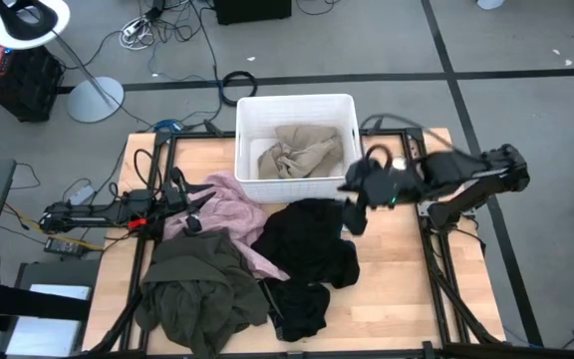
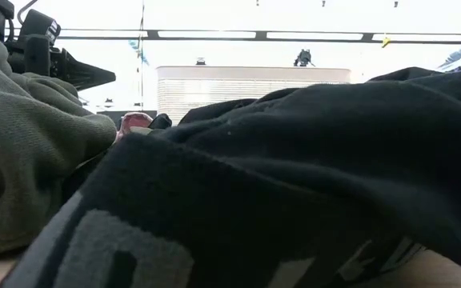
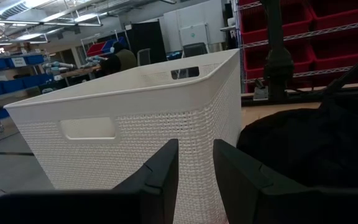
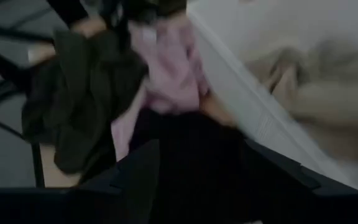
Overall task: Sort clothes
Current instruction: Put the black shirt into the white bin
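A beige garment (image 1: 302,155) lies in the white bin (image 1: 242,140) at the table's far middle. A pink garment (image 1: 232,204) lies before the bin's left corner, partly under an olive-green one (image 1: 197,284) at the near left. A black garment (image 1: 307,239) lies at the centre, and another black one (image 1: 302,304) lies nearer. No teal-blue garment shows. My left gripper (image 1: 192,211) is open and empty at the pink garment's left edge, facing the bin (image 3: 123,124). My right gripper (image 1: 355,211) is open above the black garment's far right part (image 4: 191,143), beside the bin's near right corner.
The bin's near wall (image 4: 247,106) stands just beyond my right gripper. Bare wood (image 1: 407,279) shows at the table's near right. The dark frame rails (image 1: 436,269) run along both table sides. In the low view the black garment (image 2: 294,176) and the olive one (image 2: 30,136) fill the foreground.
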Motion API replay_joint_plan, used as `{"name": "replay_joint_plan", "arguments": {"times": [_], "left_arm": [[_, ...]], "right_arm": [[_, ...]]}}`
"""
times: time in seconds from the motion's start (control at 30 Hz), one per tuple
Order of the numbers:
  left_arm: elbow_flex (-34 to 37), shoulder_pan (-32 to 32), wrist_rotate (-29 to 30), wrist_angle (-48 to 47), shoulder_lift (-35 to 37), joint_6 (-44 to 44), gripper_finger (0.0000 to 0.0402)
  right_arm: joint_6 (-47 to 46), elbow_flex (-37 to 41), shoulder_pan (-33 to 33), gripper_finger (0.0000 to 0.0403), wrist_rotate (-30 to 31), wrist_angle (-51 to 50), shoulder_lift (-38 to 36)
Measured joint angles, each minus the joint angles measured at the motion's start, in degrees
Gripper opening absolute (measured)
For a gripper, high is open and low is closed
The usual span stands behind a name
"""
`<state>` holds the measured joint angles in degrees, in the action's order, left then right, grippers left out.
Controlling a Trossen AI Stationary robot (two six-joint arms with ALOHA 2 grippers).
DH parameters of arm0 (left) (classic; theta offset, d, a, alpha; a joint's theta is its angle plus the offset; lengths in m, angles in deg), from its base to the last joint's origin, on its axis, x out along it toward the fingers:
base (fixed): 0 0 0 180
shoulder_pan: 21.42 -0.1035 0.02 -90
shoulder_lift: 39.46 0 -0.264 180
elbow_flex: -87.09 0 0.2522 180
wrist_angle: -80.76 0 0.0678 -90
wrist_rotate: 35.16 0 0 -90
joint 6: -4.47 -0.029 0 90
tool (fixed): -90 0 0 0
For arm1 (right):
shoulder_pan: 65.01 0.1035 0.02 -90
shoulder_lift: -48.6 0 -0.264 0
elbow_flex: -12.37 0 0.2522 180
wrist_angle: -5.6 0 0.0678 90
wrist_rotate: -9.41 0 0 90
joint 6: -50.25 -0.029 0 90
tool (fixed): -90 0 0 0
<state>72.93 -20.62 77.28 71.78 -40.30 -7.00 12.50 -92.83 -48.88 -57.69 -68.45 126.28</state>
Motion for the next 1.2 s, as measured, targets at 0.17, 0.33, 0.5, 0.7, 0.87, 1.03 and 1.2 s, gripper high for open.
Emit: {"name": "replay_joint_plan", "arguments": {"times": [0.17,0.33,0.5,0.7,0.87,1.03,1.2], "left_arm": [[-0.01,0.00,-0.01,0.00,0.02,0.00,0.0105],[0.01,0.00,0.00,0.00,0.02,0.00,0.0105],[0.01,0.00,-0.01,0.00,0.02,0.02,0.0105],[0.00,-0.01,0.00,0.00,0.02,0.01,0.0105],[-0.01,-0.01,-0.01,0.00,0.02,0.01,0.0105],[-0.01,0.00,0.00,0.00,0.00,0.01,0.0105],[-0.01,0.00,-0.01,0.00,0.00,0.00,0.0105]], "right_arm": [[-2.58,8.15,2.65,0.0215,-0.60,0.10,-0.08],[-2.30,14.57,3.01,0.0218,-3.10,0.30,-0.01],[1.38,20.39,2.98,0.0225,-9.96,1.62,-0.01],[8.56,27.38,2.98,0.0224,-14.27,7.63,0.01],[15.69,33.40,2.83,0.0219,-15.68,17.81,0.01],[23.90,38.59,2.77,0.0216,-15.12,28.93,0.04],[35.16,41.87,2.65,0.0215,-11.50,38.28,0.04]]}}
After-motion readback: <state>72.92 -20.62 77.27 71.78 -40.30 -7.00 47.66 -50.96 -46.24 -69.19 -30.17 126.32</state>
